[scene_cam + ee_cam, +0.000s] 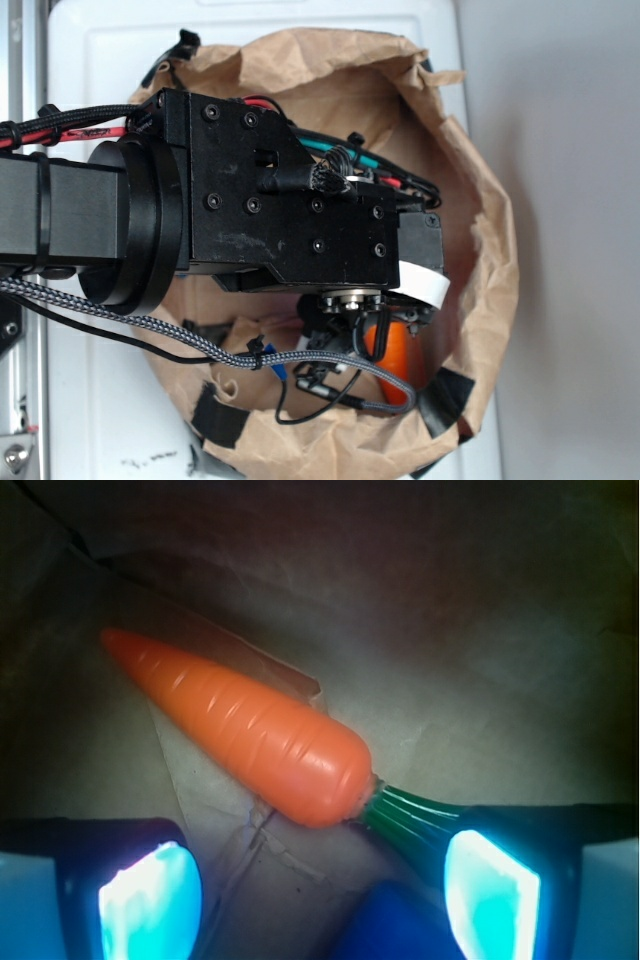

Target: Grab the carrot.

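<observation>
carrot: the carrot [250, 735] is found lying flat on the crumpled brown floor of the paper bag [480, 230], pretty much dead ahead of the gripper [320, 880] in the wrist view. Only a sliver of orange is seen in the exterior view, under the arm.

long axis: it's laid diagonally, pointed tip up-left, fat end and green top [405, 815] down-right. The green top is tucked right next to the right finger [490, 890], possibly touching it, hard to call.

gripper: the jaws are spread wide, nothing is held between them. The carrot body is seen just above the gap rather than in it.

what the grab hinges on: the fingers aren't lined up square across the carrot, so a big wrist turn plus a nudge forward would probably be needed, otherwise the glossy taper could get squeezed out sideways. That's a guess, obviously.

blue thing: a blue toy [395, 925] is spotted low in the wrist view between the fingers, just beside the green top. It could easily be caught by mistake.

room to move: the arm is boxed in by the bag walls on all sides, with open floor around the carrot.
</observation>
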Controlling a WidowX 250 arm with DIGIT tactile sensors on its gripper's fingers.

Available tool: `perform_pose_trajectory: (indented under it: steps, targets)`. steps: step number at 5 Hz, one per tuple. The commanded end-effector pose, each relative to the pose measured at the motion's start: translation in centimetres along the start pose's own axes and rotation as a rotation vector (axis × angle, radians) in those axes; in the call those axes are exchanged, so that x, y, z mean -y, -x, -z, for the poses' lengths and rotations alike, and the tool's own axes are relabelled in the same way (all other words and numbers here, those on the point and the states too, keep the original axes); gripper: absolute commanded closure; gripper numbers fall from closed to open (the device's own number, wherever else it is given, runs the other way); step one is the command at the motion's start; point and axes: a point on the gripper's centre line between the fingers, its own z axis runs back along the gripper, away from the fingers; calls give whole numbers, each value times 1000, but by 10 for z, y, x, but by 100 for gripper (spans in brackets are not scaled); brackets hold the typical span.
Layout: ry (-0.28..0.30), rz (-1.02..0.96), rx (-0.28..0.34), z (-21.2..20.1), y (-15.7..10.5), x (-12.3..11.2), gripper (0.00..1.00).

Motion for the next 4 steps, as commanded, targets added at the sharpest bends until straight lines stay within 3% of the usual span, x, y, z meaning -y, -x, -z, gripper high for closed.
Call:
perform_pose_trajectory:
  steps: [1, 2, 3, 4]
  targets:
    - [-25, 2, 51, -16, -12, -8, 0]
    - [-25, 2, 51, -16, -12, -8, 0]
    - [91, 149, 66, 0, -21, -22, 0]
    - [118, 220, 92, 4, -31, -24, 0]
